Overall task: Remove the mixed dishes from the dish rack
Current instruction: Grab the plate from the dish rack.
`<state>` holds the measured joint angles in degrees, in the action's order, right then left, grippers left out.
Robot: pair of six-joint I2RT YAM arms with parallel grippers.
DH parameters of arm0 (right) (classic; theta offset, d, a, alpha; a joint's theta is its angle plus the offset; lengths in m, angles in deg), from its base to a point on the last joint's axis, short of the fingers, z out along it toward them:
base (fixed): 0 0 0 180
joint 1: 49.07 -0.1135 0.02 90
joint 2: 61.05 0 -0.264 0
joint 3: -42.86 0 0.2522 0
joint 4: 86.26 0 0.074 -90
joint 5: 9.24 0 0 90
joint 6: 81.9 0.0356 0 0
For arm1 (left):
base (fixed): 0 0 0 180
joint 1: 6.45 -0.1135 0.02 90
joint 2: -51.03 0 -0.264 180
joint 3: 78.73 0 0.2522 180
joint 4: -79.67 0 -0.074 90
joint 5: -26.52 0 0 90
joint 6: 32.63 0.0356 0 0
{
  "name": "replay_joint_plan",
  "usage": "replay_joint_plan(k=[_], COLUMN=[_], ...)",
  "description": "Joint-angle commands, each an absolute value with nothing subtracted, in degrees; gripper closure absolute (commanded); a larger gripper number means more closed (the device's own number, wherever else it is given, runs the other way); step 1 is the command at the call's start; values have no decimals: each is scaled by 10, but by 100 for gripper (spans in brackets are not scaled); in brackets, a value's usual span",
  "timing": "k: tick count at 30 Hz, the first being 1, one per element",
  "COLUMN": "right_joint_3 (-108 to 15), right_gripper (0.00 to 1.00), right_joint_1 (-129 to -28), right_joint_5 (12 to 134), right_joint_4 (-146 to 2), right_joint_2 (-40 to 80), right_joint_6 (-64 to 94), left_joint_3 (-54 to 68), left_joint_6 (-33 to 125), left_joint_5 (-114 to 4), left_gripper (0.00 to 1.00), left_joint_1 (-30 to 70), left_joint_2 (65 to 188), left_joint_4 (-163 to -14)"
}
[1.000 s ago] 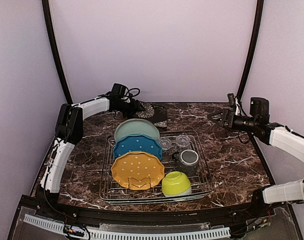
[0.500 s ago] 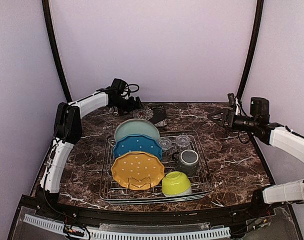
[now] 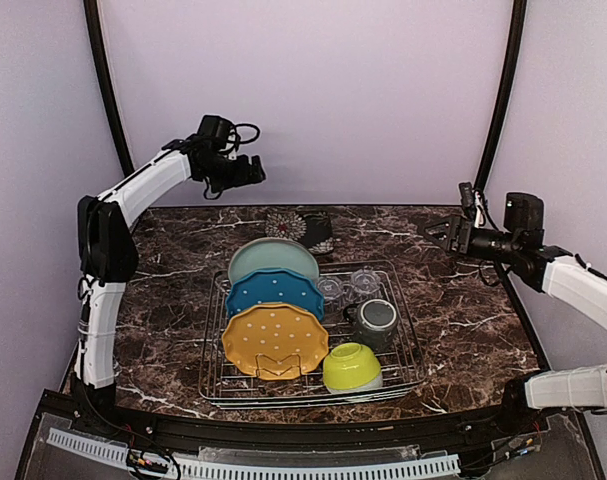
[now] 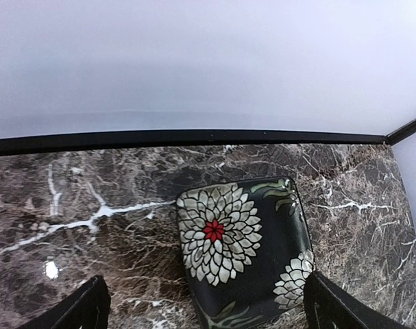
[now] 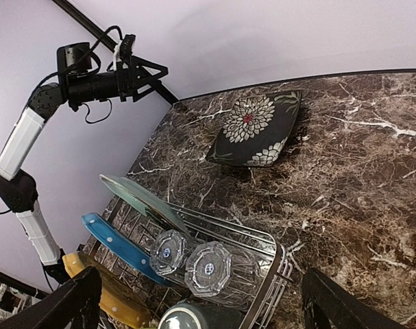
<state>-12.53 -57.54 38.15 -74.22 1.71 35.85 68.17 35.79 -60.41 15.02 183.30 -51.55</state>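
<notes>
Left claw [image 3: 255,172] high above black floral plate [image 4: 242,250]

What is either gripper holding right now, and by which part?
Nothing is held. The left gripper hangs open high above the black floral plate, which lies on the table. The right gripper is open too, off to the side of the dish rack.

Black floral plate [image 4: 252,260]: near rim cut by the bottom edge, left wrist view. Dark grey mug [image 5: 187,319]: its round end and part of its side show at the bottom edge, right wrist view.
</notes>
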Motion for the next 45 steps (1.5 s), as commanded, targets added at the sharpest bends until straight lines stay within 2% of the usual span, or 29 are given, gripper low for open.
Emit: replay_joint_plan(k=[1, 5, 10, 14, 20, 31, 41, 45], right_joint_3=[-116, -116, -116, -111, -110, -125, -129, -129], right_gripper=[1, 1, 1, 1, 1, 1, 2, 1], right_joint_1=[-569, -568, -567, -566, -566, -566, -566, -566], right_joint_5=[378, 372, 373, 373, 364, 347, 340, 341], right_joint_4=[-749, -750, -751, -753, -760, -765, -776, -777], right_joint_2=[3, 7, 3, -1, 7, 26, 38, 39], right_joint_6=[349, 345, 340, 336, 334, 337, 343, 342], left_joint_3=[665, 565, 312, 217, 162, 128, 104, 120], left_joint_6=[375, 414, 464, 505, 592, 732, 810, 824], left_joint_5=[-651, -678, -673, -660, -525, -406, -400, -434], left_gripper=[1, 1, 1, 1, 1, 1, 1, 3], left_joint_1=[125, 112, 110, 110, 113, 210, 332, 365], left_joint_2=[1737, 1654, 1497, 1381, 1270, 1191, 1189, 1214], left_joint_4=[-442, -470, -637, -659, -599, -485, -415, -393])
